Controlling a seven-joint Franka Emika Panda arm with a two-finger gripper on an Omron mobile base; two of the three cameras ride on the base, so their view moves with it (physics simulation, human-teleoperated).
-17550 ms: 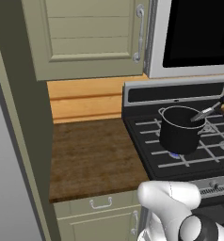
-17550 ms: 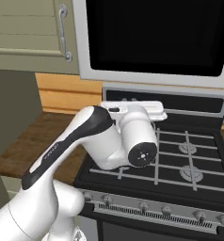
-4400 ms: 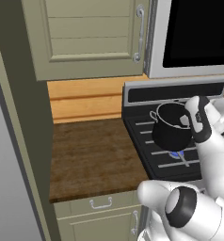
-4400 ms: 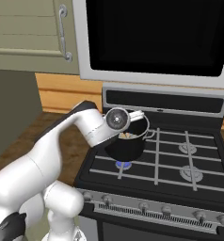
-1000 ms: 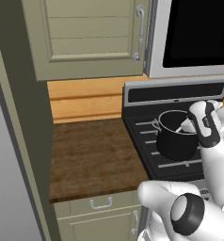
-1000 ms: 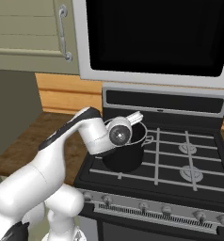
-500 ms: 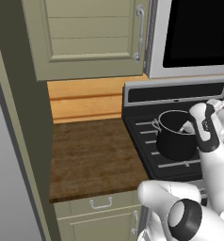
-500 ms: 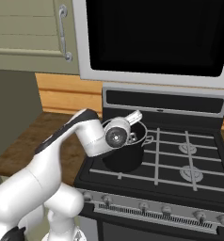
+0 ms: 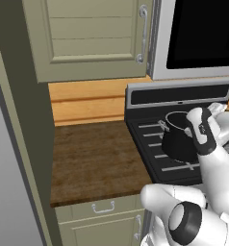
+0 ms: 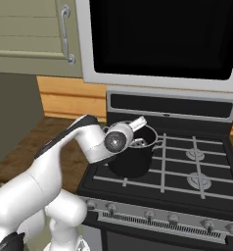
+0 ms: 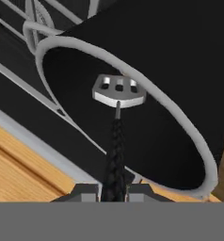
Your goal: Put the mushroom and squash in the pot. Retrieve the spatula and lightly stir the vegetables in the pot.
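One pot (image 10: 134, 156) stands on the stove (image 10: 197, 191), with one spatula (image 11: 117, 94) reaching into it. Two loop handles show on the pot, one on either side. The spatula head has three slots. Right of the pot, two burners are visible on the stove. Left of the stove lies one wooden counter (image 9: 92, 158), one cabinet door (image 9: 90, 38) above it and one drawer handle (image 9: 103, 208) below.

The gripper (image 11: 115, 190) is clamped on the black handle of the spatula (image 11: 117, 92), whose slotted silver head sits inside the rim of the black pot (image 11: 189, 70) (its interior reads plain black). Stove grates (image 11: 38, 14) lie beyond.
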